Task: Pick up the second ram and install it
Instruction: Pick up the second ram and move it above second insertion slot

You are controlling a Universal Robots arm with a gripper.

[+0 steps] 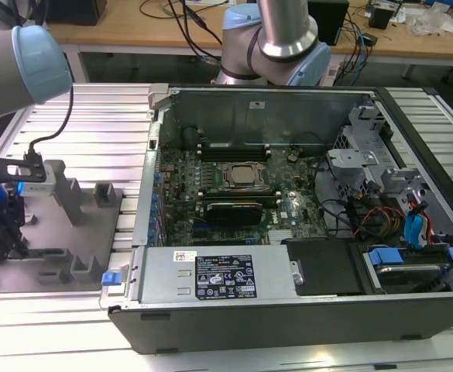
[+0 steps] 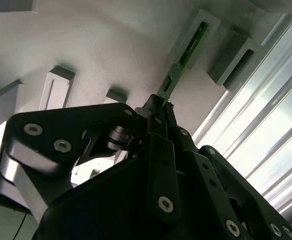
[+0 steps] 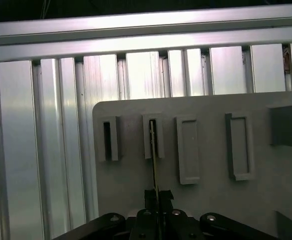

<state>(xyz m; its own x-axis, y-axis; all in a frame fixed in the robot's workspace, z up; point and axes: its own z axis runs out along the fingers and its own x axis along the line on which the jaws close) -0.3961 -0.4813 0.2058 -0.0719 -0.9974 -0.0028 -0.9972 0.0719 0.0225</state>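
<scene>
- my gripper [image 2: 158,107] is clamped on the second ram [image 2: 188,47]. in the second wrist view both fingertips pinch the near end of the green stick, with no gap showing.
- the ram's far end reaches into one raised pocket of the grey holder tray [image 2: 111,40]. i cannot tell whether it rests on the pocket's floor or has lifted off it.
- in the first wrist view the ram [image 3: 154,160] shows edge-on, a thin line from my gripper [image 3: 158,196] into its pocket. the pockets beside it look empty.
- the tray [image 1: 52,232] lies on the ribbed metal surface [image 3: 36,150] at the exterior view's left. it is close beside the open computer case [image 1: 288,194], whose black memory slots [image 1: 234,146] sit inside.
- i judge the stick light, thin and stiff, but brittle if bent or twisted.
- its flat faces look smooth, so a light pinch could let it slip or pivot.
- held at one end, it has a long lever arm. the safest hold is flat on the board, off the chips and contact edge.
</scene>
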